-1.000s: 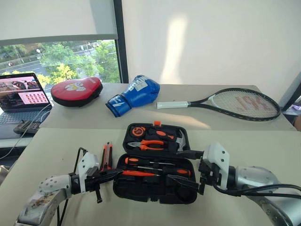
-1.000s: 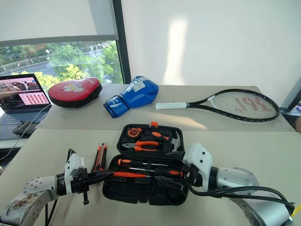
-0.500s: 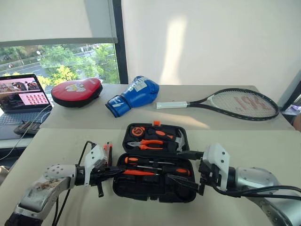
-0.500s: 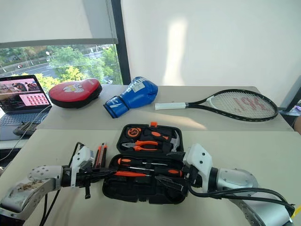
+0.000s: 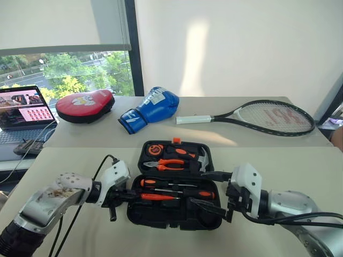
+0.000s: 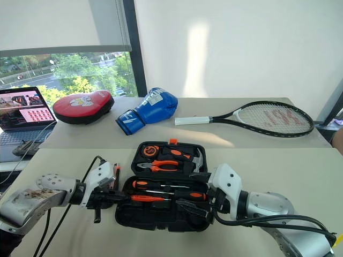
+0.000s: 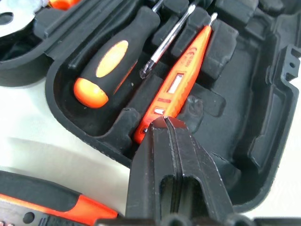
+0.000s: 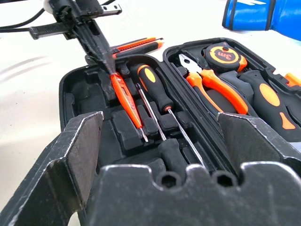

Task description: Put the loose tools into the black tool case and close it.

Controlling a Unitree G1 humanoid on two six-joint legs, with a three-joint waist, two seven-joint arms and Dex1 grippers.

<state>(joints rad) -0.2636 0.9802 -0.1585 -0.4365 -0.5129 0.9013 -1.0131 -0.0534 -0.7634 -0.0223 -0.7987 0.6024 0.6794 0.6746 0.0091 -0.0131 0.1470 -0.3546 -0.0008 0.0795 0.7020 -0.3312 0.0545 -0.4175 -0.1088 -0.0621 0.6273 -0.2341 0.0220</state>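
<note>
Currently the left tool [image 7: 165,123], closed, presses its tip on the slim orange tester screwdriver [image 7: 181,80] in the open black tool case [image 5: 174,214] on the near surface [image 5: 268,160]; it could skid off, and the right tool [image 8: 160,141], open, holds nothing.

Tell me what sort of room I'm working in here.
Probably an office or lab used for demos: pale tables by a shaded window, an open laptop, and sports props such as a blue boxing glove.
</note>
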